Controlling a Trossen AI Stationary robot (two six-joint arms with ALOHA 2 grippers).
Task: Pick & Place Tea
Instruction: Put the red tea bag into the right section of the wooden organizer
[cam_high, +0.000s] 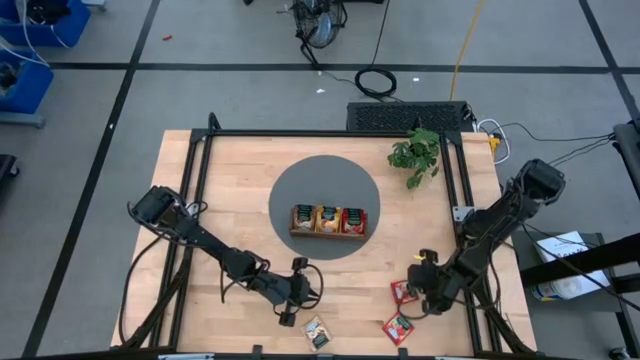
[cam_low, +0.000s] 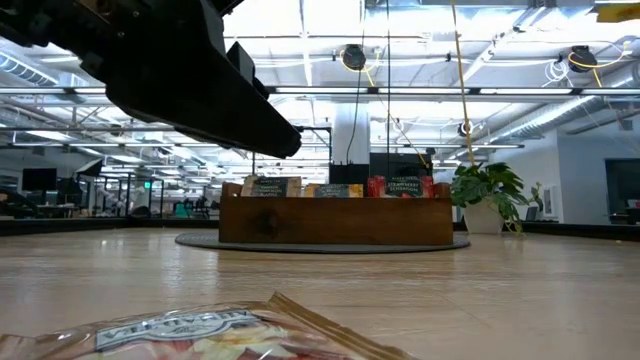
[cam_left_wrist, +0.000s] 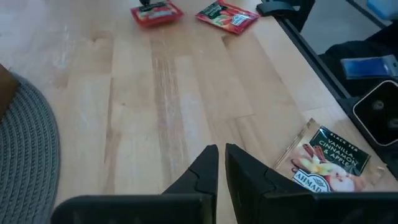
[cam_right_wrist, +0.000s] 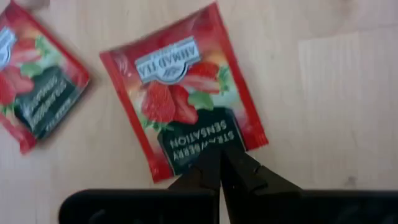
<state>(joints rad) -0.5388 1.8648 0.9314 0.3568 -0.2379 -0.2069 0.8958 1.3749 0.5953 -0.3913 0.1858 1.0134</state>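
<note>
Two red tea packets are at the near right: one (cam_right_wrist: 183, 102) at my right gripper (cam_right_wrist: 219, 167), the other (cam_right_wrist: 37, 93) flat on the wood beside it. The right gripper is shut and points steeply down, its tips at the first packet's dark-label end. A pale tea packet (cam_left_wrist: 326, 165) lies flat at the near edge, a little to the right of my left gripper (cam_left_wrist: 221, 163). That gripper is shut, holds nothing and hovers over bare wood (cam_high: 295, 300). More packets stand in the wooden tray (cam_high: 328, 220). My right gripper comes from above with shut fingertips (cam_right_wrist: 208, 163) at the edge of the red packet's dark-label end (cam_right_wrist: 196, 146). I cannot tell whether the tips touch the packet.
The tray sits on a round grey mat (cam_high: 300, 180) at the table's middle. A small green plant (cam_high: 415, 152) stands at the far right. A black frame rail (cam_high: 190, 200) runs along the table's sides. Bare wood lies between the mat and the near edge.
</note>
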